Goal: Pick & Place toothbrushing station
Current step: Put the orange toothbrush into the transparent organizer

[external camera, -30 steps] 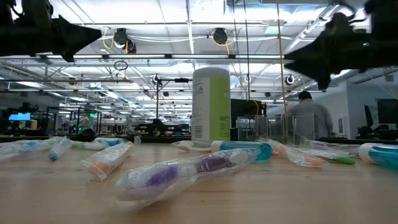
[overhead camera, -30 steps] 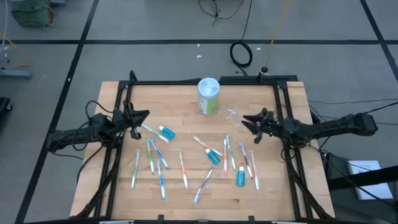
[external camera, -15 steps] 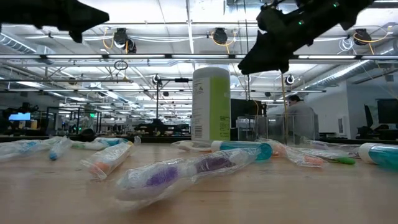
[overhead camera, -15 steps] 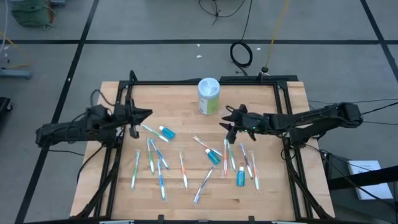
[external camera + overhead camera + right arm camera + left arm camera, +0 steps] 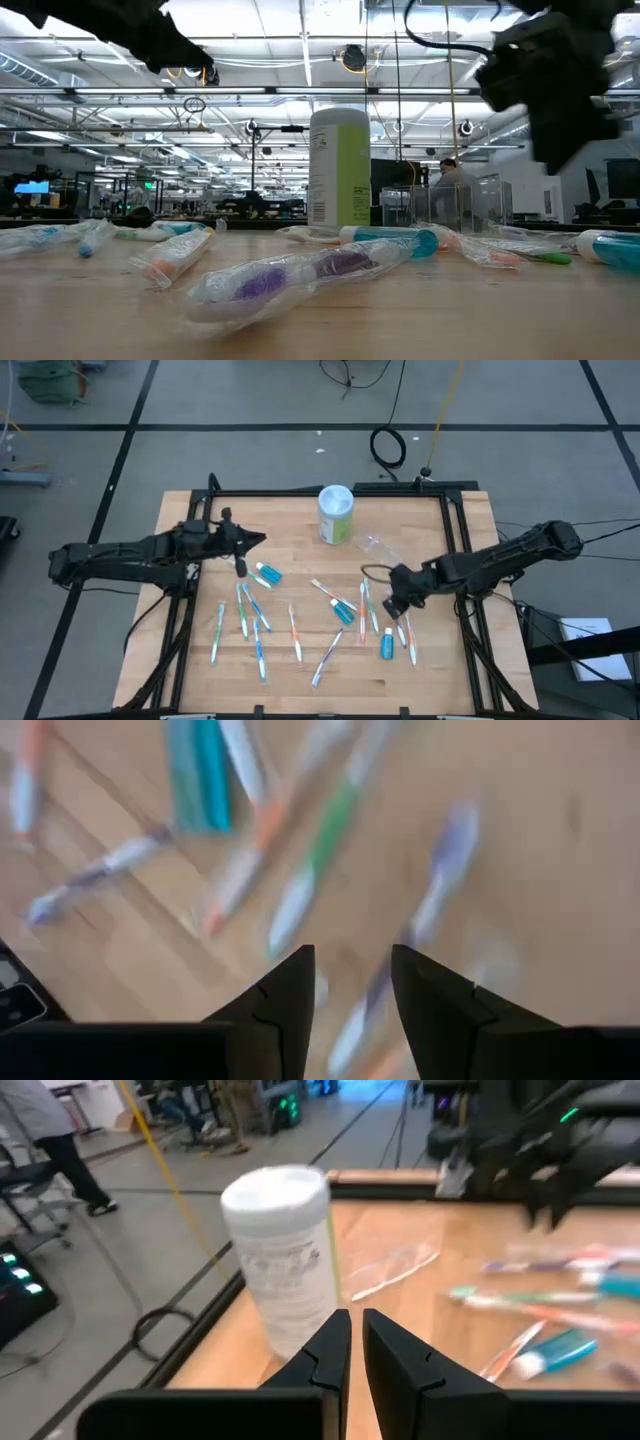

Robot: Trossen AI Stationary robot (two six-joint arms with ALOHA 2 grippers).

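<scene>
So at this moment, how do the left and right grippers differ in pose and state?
The left gripper is shut, fingers nearly touching, while the right gripper is open with a clear gap. The left one hovers near the white-lidded canister; the right one points down over wrapped toothbrushes on the table's right side. Both are empty and above the table.

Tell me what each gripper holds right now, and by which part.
Nothing is held. The left gripper is nearly shut on air near the white canister; the right gripper hangs open above the toothbrushes.
</scene>
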